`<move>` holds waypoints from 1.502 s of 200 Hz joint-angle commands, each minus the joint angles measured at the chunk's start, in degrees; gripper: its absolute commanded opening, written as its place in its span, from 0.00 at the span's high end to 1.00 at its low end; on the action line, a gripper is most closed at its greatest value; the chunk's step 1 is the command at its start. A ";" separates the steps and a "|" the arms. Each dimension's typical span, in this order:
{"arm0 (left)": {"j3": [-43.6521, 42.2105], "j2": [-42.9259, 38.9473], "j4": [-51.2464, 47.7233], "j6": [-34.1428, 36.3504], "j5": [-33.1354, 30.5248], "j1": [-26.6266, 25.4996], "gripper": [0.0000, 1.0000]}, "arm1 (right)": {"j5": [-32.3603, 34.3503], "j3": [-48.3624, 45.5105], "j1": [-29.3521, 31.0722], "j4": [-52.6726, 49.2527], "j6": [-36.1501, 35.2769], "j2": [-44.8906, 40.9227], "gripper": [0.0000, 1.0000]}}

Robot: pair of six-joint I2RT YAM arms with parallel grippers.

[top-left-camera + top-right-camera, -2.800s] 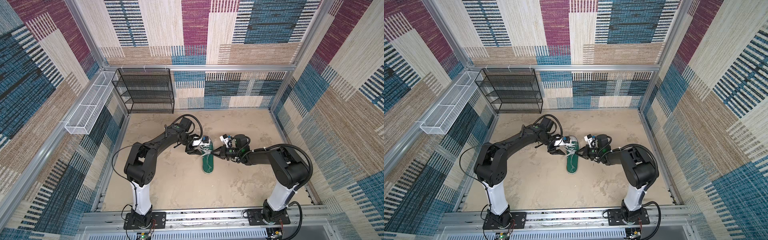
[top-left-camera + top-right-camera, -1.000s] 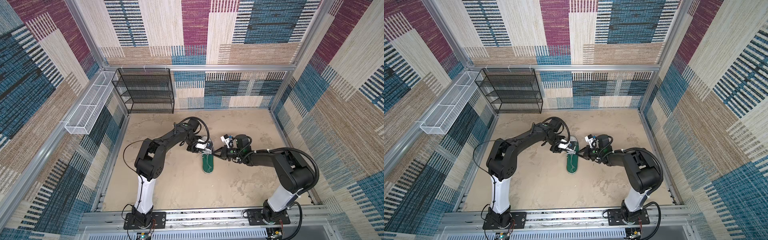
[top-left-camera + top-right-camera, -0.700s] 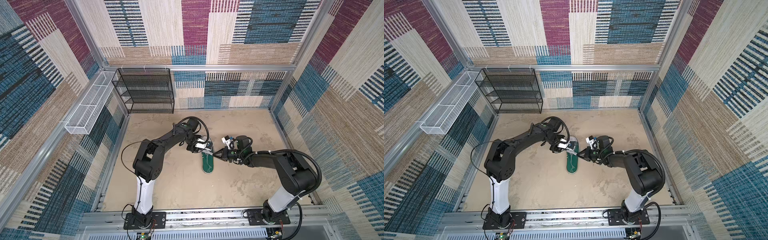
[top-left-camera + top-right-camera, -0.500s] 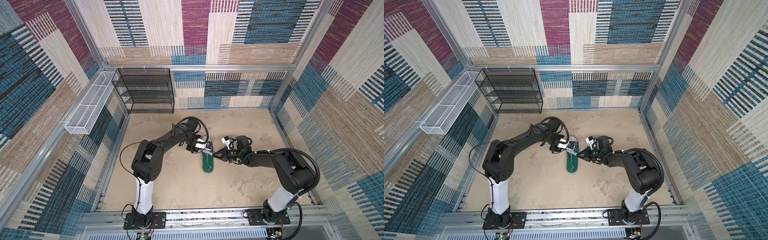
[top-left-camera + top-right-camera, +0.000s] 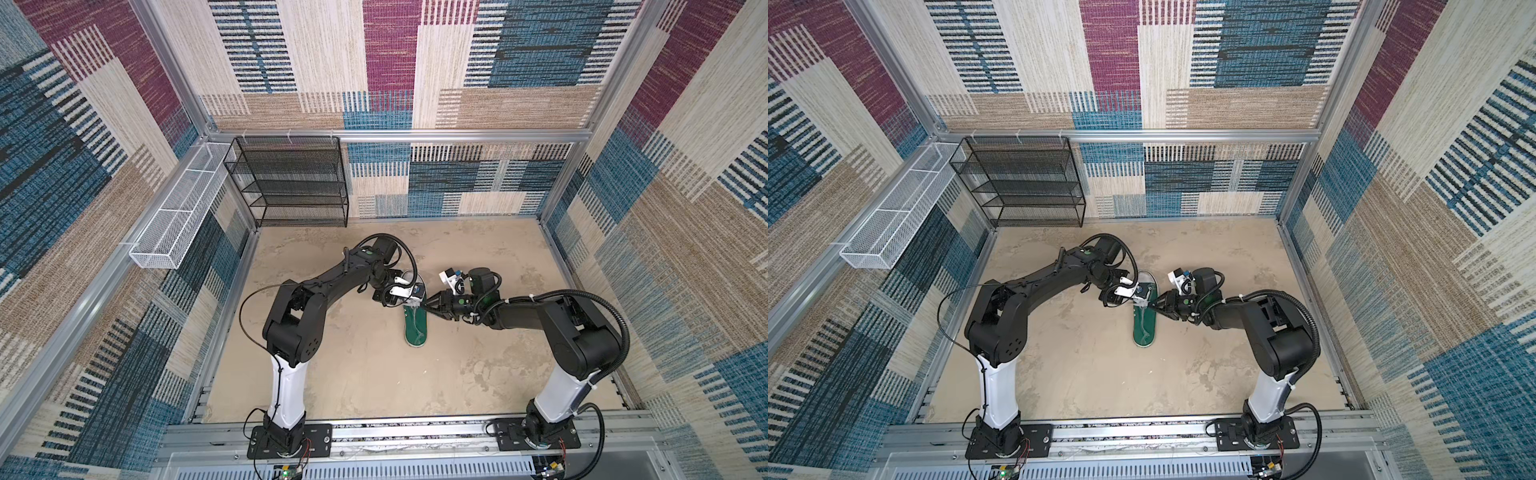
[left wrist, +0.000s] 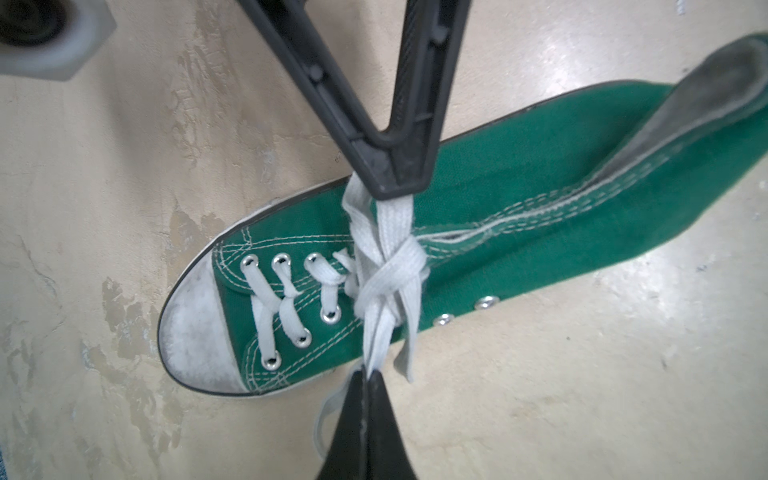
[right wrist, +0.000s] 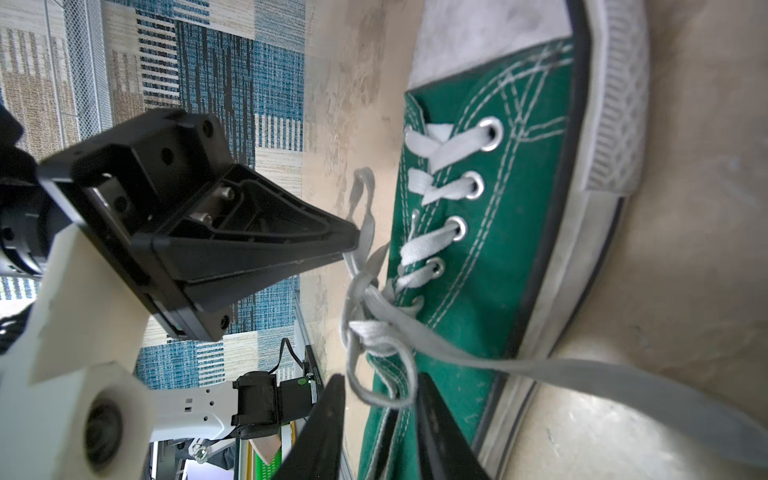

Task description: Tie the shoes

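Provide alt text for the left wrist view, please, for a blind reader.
A green sneaker lies on a beige floor, white laces knotted mid-shoe. The shut left gripper pinches the laces; the right gripper meets them opposite.

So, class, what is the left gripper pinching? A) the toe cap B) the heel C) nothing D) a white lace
D: in the left wrist view the left gripper is shut on a white lace at the side of the green shoe.
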 commanded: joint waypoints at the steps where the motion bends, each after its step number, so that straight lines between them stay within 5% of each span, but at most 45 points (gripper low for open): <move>1: 0.31 -0.28 0.28 -0.36 0.14 0.16 1.00 | -1.77 0.78 0.08 4.12 1.77 0.62 0.71; 39: -0.12 -0.37 0.60 -0.16 -1.20 0.10 1.00 | -0.15 -0.57 0.02 3.45 2.15 -0.45 1.00; 300: -5.02 -2.13 6.43 -3.14 -5.74 1.67 1.00 | 6.36 -9.84 -0.13 -4.91 -2.09 -7.51 1.00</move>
